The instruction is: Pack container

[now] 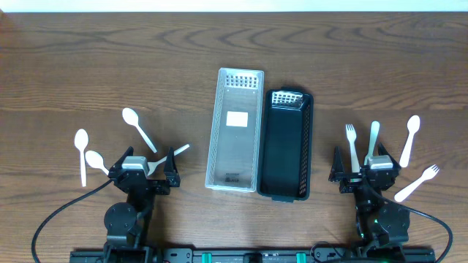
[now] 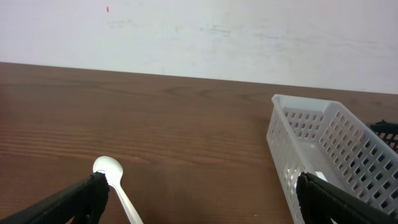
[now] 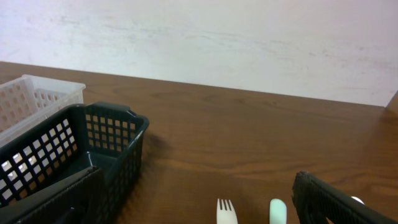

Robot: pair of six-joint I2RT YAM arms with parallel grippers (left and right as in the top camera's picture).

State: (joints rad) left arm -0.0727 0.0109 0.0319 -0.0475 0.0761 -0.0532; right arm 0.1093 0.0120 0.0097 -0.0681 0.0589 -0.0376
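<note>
A white slotted basket (image 1: 219,128) and a black slotted basket (image 1: 308,146) stand side by side mid-table; both look empty. White plastic spoons lie at the left (image 1: 139,128), (image 1: 81,155), (image 1: 96,161), and a white handle (image 1: 170,156) pokes out by my left gripper. At the right lie a fork (image 1: 352,146), a handle-like utensil (image 1: 374,137), a spoon (image 1: 409,139) and another fork (image 1: 417,183). My left gripper (image 1: 150,166) is open and empty, a spoon (image 2: 115,183) between its fingers' view. My right gripper (image 1: 363,169) is open and empty over the fork (image 3: 226,211).
The white basket (image 2: 329,149) fills the right of the left wrist view. The black basket (image 3: 81,155) fills the left of the right wrist view. A pale wall stands beyond the table's far edge.
</note>
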